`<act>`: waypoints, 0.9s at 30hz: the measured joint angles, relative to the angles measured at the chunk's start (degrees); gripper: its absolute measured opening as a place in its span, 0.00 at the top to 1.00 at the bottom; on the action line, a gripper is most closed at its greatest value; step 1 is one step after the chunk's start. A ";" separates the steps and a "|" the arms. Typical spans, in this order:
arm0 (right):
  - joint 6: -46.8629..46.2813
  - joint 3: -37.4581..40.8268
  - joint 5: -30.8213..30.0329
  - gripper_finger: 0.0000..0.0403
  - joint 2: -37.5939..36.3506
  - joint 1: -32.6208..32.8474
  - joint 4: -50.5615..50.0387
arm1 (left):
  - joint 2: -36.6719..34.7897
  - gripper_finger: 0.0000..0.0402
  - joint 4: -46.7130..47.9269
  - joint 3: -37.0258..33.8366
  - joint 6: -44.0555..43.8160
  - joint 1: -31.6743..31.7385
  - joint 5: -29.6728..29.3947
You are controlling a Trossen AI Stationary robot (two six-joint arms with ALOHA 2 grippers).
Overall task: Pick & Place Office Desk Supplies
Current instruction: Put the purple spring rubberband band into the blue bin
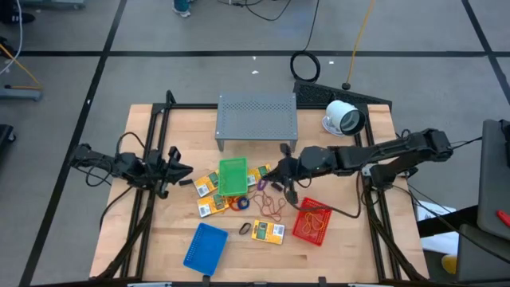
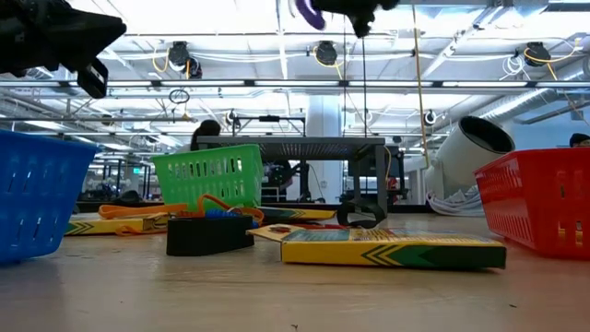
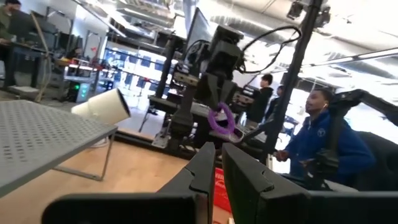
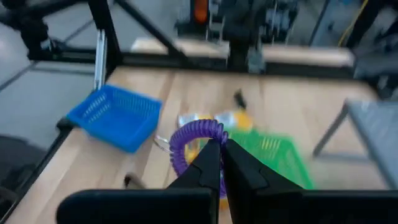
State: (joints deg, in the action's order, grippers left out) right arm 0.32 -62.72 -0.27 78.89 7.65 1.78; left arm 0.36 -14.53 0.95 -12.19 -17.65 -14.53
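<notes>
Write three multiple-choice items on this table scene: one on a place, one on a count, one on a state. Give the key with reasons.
1. Where does the green basket stand?
A. in front of the grey shelf, among the yellow packets
B. on top of the shelf
C. inside the red basket

2. How many baskets are on the table?
A. one
B. two
C. three

3. What is the right gripper doing?
A. resting open on the table
B. shut on a purple coiled ring, held in the air
C. gripping the blue basket

Key: 1 A, the high view shows it below the shelf's front edge beside packets. 2 C, green, blue and red. 3 B, the right wrist view shows the ring pinched at the fingertips above the table.
</notes>
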 joint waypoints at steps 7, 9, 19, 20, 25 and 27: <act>4.98 -0.01 0.10 1.00 4.04 -0.49 11.87 | 3.00 0.91 -4.98 0.02 6.69 -0.04 5.74; 5.70 0.00 0.07 1.00 5.70 -0.77 15.36 | 5.17 0.91 -6.43 0.08 8.35 -0.04 5.68; 10.78 -0.97 -1.53 1.00 11.99 -2.77 24.47 | 26.79 0.72 -3.52 10.38 10.60 0.00 3.73; 11.77 -1.54 -1.91 1.00 12.61 -2.84 24.46 | 29.38 0.68 -2.14 12.23 10.63 0.00 3.07; 17.17 -4.48 -5.65 1.00 16.03 -2.94 24.23 | 41.59 0.47 5.70 21.88 10.62 0.01 -7.28; 19.15 -5.06 -8.44 1.00 17.22 -3.03 24.03 | 45.69 0.42 7.66 25.16 11.00 0.00 -10.60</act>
State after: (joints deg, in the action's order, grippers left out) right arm 19.47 -67.78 -8.71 96.10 4.62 25.81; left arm 46.05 -6.87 26.12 -1.19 -17.65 -25.14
